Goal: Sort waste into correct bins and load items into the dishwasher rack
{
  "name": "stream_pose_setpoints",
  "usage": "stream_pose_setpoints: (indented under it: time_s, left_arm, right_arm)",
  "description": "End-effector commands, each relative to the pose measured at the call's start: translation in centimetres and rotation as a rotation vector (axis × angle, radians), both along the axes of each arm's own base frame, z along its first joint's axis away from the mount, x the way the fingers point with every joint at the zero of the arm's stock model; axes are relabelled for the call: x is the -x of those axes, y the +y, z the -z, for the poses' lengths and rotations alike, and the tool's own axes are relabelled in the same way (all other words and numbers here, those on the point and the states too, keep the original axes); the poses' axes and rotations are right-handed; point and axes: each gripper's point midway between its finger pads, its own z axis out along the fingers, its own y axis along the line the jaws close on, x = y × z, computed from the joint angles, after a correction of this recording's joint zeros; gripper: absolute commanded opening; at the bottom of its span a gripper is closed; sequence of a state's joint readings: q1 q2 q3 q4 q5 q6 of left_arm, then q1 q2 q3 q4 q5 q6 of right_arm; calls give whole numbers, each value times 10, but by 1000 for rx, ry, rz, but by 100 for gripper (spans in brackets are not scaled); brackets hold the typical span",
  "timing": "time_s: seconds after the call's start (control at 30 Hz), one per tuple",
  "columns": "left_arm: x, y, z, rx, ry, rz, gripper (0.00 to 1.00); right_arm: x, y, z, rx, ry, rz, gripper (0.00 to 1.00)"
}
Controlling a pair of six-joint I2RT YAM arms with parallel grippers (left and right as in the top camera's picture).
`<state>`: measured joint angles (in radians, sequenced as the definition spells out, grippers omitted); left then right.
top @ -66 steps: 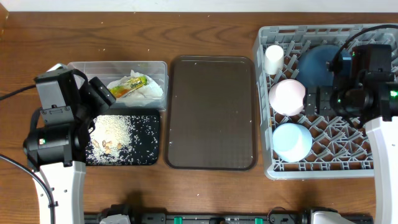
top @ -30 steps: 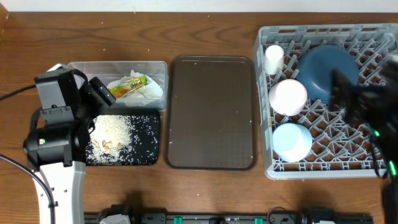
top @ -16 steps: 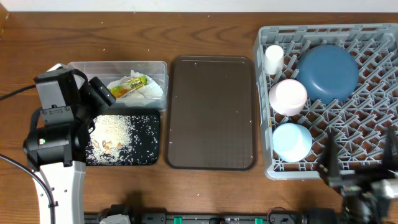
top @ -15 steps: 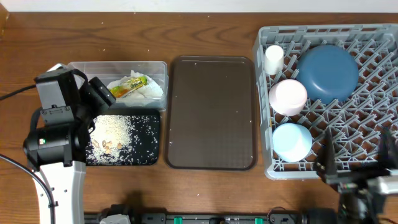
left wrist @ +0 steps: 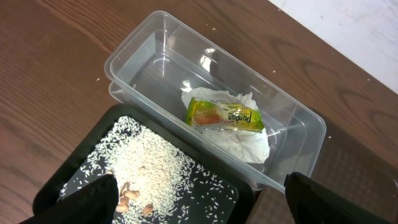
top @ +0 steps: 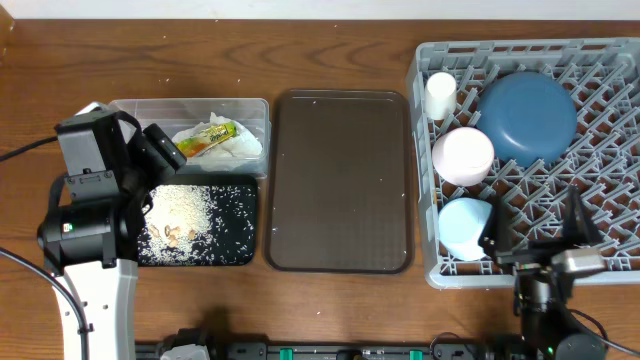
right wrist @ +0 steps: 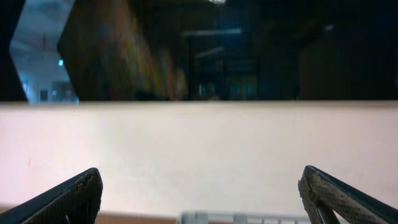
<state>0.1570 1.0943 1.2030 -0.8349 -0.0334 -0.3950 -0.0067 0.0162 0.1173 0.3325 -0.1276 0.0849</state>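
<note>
Wooden table (top: 340,40) is showing sorted work: napkin (left wrist: 245,134), wrapper (left wrist: 224,115) lying in clear tub (left wrist: 127,53), rice (left wrist: 149,165) in black tray (left wrist: 62,182), bowls (top: 527,115) in rack (top: 600,60). Left claw (left wrist: 202,199) and right claw (top: 535,232) are gaping wide, empty; any retreat should be clearing the rack's rim.

Green lettering on the yellow-green snack wrapper (left wrist: 224,116), seemingly "Pandan" though the print is small, finer lines beneath too blurred to read, no other legible text anywhere

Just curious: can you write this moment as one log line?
left gripper open | right gripper open | rice in black tray | wrapper, napkin in tub | bowls in rack
</note>
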Motion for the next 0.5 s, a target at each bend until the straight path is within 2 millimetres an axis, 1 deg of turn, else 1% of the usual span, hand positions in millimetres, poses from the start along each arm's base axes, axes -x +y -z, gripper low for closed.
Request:
stream_pose_setpoints:
  time_s: [0.0,0.17,0.3,0.37,0.47]
  left_arm:
    - [0,4,-3,-13,-3,-10,88]
    - [0,4,-3,-13,-3,-9,88]
    - [0,4,-3,-13,-3,-9,88]
    - [0,4,-3,-13,-3,-10,88]
    - [0,4,-3,-13,-3,-9,88]
  right_arm:
    - [-7,1,22,50,36,25,99]
    - [-20,1,62,69,142,32,99]
    - [-26,0,88,97,249,36,99]
    - [-29,1,108,101,328,33,99]
    - [-30,1,143,108,474,26,99]
